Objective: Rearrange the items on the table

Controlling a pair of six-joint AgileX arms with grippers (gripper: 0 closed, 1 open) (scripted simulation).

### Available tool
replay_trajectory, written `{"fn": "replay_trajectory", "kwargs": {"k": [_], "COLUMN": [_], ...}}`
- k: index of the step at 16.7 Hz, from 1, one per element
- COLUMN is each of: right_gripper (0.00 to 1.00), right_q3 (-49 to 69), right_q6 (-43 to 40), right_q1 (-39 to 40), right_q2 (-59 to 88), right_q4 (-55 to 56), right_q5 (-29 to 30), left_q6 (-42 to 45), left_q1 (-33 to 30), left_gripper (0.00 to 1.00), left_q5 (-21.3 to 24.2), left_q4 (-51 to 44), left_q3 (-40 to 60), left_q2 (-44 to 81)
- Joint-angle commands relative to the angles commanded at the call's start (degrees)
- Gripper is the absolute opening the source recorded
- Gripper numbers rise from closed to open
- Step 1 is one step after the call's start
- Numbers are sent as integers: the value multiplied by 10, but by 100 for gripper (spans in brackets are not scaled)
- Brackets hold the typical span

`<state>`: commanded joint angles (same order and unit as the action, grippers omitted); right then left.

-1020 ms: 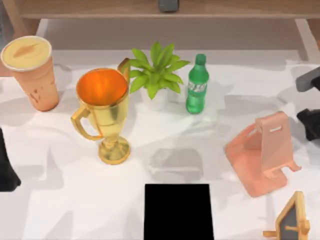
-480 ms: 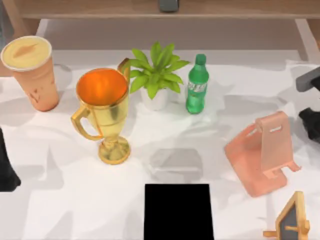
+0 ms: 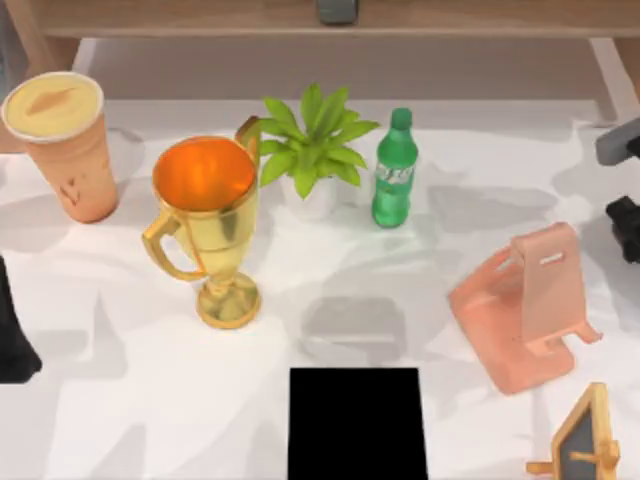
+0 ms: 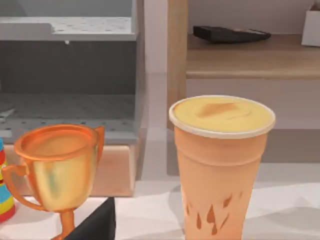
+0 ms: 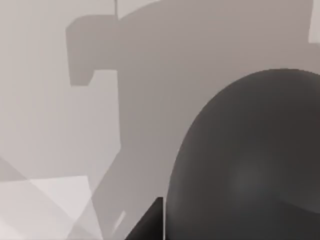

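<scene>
You are looking down on the wide white table, which is running off the left, right and bottom edges of the top view and carrying everything else. At its front edge the black pad is lying flat, cut off at the bottom. Right of it the salmon phone stand is standing empty. The gold trophy is standing upright left of centre, its bowl showing an orange inside with nothing in it. The tall orange cup is sitting at the far left corner with no lid, so you can see its creamy drink inside the white rim; the left wrist view is facing it close up with the trophy beside it. The potted plant and the green bottle are standing side by side at the back, apart. A small wooden chalkboard is being clipped by the front right corner. Your left arm is showing as a dark shape at the left edge, and your right arm is showing at the right edge, both mostly cut off, so you cannot tell how either claw is set. The grey computer mouse is looming close in the right wrist view, cropped, above the white tabletop.
</scene>
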<state>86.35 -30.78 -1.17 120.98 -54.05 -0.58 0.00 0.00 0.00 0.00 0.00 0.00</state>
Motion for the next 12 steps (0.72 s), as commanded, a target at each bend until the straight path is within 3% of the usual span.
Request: {"fn": "replay_trajectory", "kwargs": {"k": [6, 12], "right_gripper": [0, 0], "right_q3": [99, 105], "right_q6": [-1, 0], "right_q1": [-1, 0], "right_q2": [-43, -47], "right_q4": [-151, -159], "right_q5": [2, 2], "left_q6": [0, 0], "left_q1": [0, 0], "left_gripper": [100, 100], "left_q5": [0, 0], "left_q4": [0, 0], "left_q3": [0, 0], "left_q2": [0, 0]}}
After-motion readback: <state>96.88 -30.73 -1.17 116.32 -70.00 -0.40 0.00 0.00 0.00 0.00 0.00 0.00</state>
